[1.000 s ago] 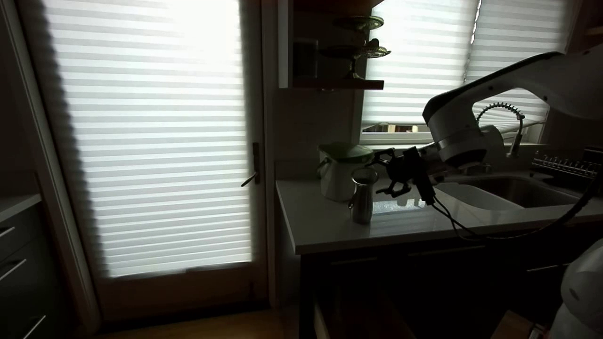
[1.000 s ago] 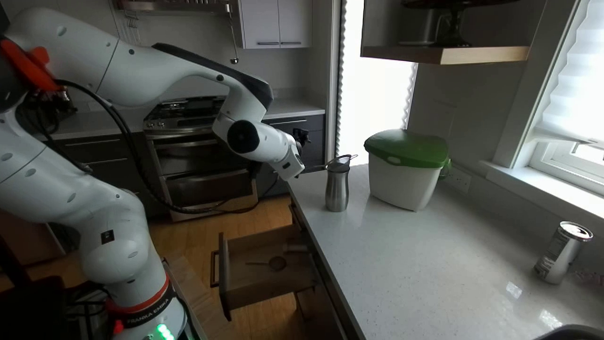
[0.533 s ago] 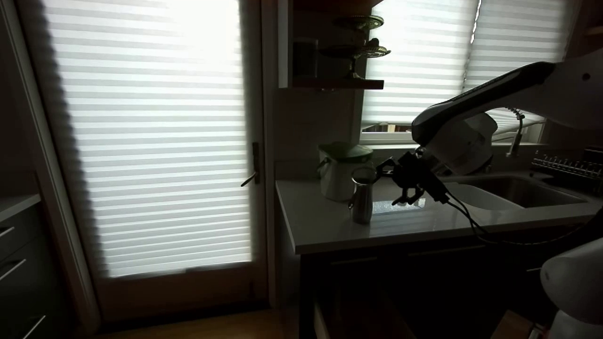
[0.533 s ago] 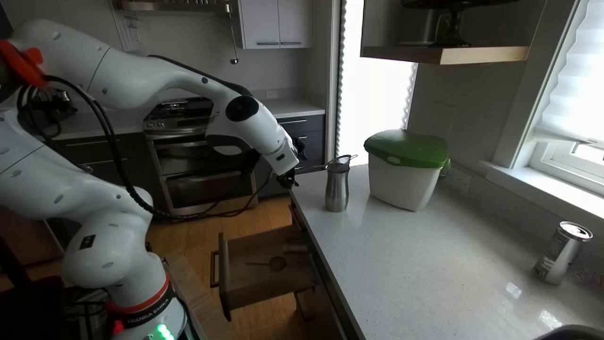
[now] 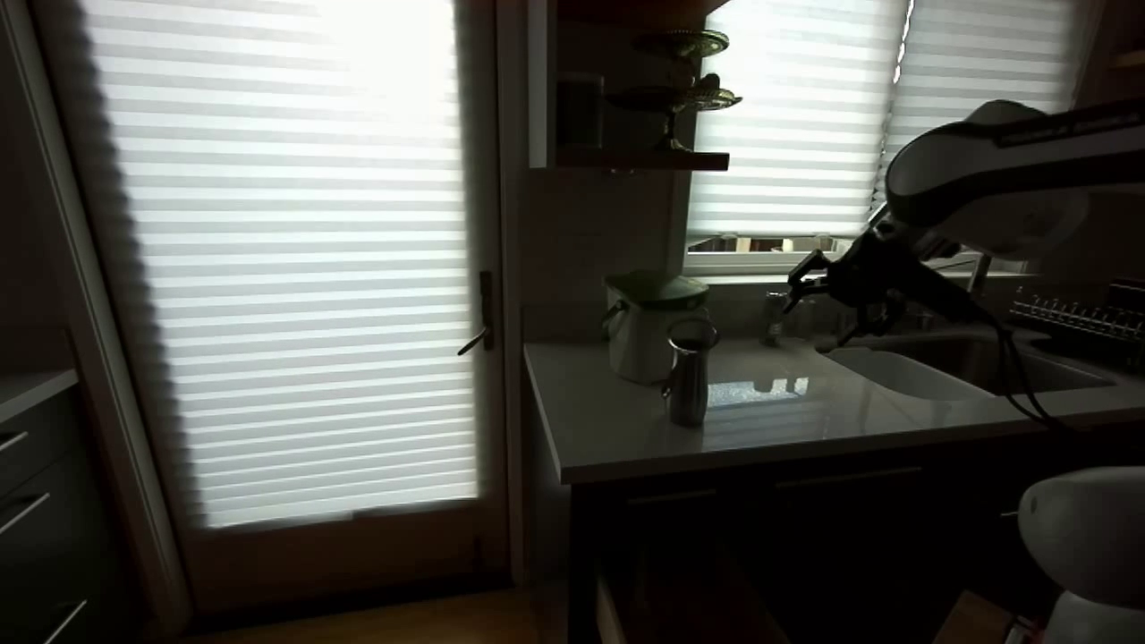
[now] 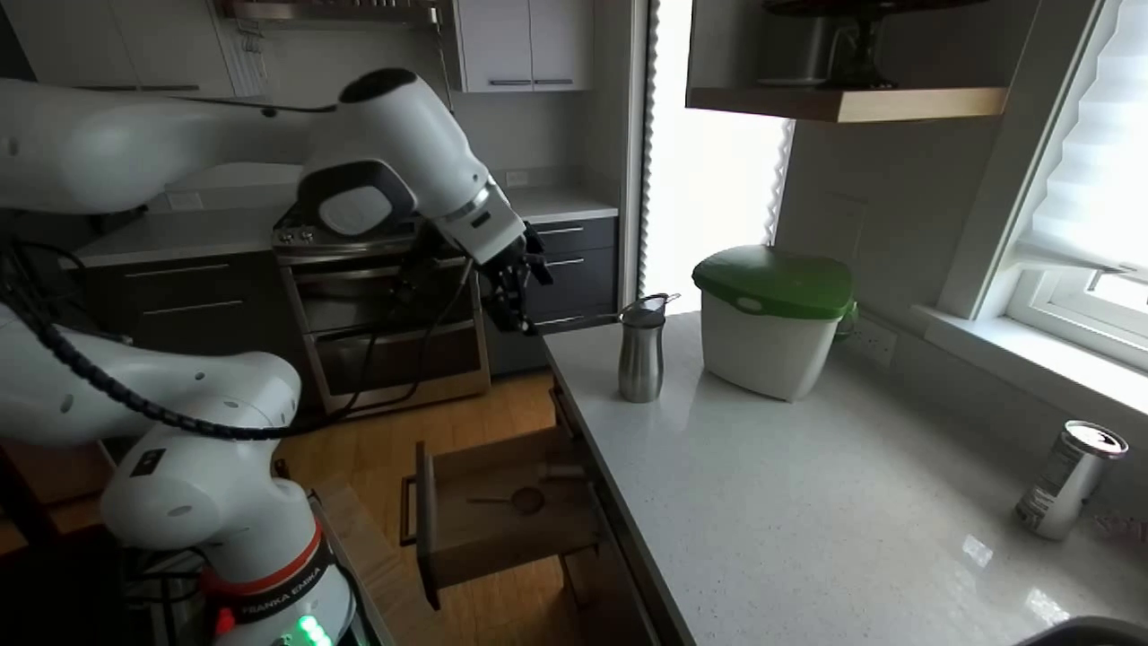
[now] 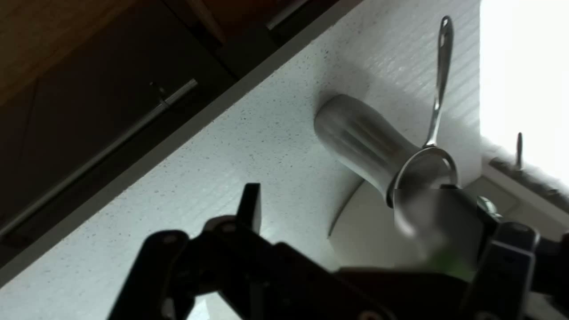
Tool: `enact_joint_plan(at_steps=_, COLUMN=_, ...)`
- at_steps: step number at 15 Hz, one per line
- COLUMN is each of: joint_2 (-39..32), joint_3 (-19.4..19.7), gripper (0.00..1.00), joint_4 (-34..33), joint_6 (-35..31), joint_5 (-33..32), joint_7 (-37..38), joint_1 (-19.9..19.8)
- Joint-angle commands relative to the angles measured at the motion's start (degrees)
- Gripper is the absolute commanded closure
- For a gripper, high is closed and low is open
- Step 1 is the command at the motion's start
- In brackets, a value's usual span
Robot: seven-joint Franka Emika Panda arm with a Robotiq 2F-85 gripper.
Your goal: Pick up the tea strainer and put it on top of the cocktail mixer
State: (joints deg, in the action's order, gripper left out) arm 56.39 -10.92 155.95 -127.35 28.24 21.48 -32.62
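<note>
Steel-grey and upright, the cocktail mixer (image 6: 640,366) stands on a pale countertop (image 6: 789,502) with the tea strainer (image 6: 643,316) already across its mouth — bowl (image 7: 424,171) over the opening, handle (image 7: 444,53) jutting beyond the mixer's side. A blurred patch in the wrist view hides part of the bowl. Just beside the mixer sits a white bin (image 6: 762,350) under a green lid (image 6: 773,278). Well apart from the mixer in an exterior view, the black gripper (image 5: 816,323) hangs at the end of a white robot arm (image 6: 421,144), its jaws spread with a broad gap between them. Below the mixer's countertop, a drawer (image 6: 511,561) is pulled out, a small round-headed utensil (image 6: 527,501) lying inside. Farther along the countertop from the mixer stands a silver can (image 6: 1067,484); beyond it is a sink (image 5: 971,362), a white tub (image 5: 903,377) at the end nearer the mixer. Past the mixer's end of the countertop, a pleated blind (image 5: 295,268) covers a door (image 5: 349,559) — and farthest from the mixer, across the wooden floor (image 6: 502,413), stands an oven range (image 6: 399,339).
</note>
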Motion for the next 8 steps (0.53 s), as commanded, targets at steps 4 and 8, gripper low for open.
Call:
enact_joint_plan(at_steps=4, joint_2=8.8, joint_3=12.7, gripper=0.00, joint_4=1.0, joint_6=4.4, joint_5=-6.6, joint_7=-1.5, joint_1=9.9)
enact_joint_plan(at_steps=8, joint_2=9.3, joint_3=12.3, gripper=0.00, joint_4=1.9, joint_6=4.4, joint_5=-6.6, joint_7=-1.6, joint_1=10.3)
